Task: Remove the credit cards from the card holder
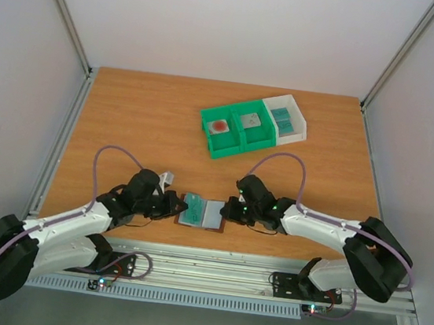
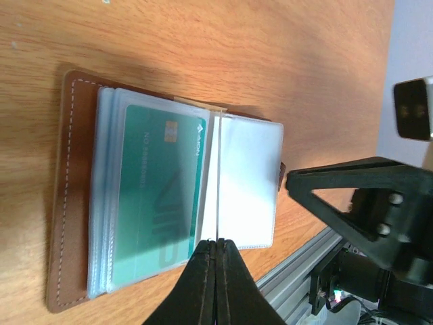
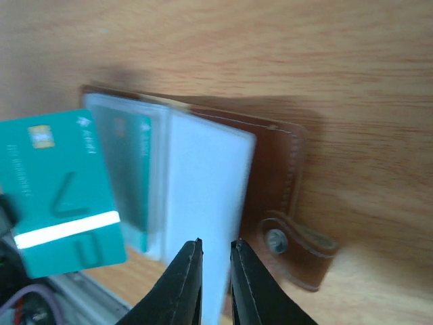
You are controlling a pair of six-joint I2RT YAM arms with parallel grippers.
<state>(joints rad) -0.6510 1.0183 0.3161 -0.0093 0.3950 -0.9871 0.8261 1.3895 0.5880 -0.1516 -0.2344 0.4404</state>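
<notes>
plainly two teal cards point(image 3: 64, 193) — one holder point(image 3: 277, 169)

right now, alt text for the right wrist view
An open brown leather card holder lies on a wooden table, one teal card in its clear sleeves. A white-striped teal card is raised at left; the right gripper's jaws stand slightly apart, empty.

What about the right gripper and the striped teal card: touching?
Apart. Right wrist view: card holder sleeve shows between the right gripper and the teal card.
</notes>
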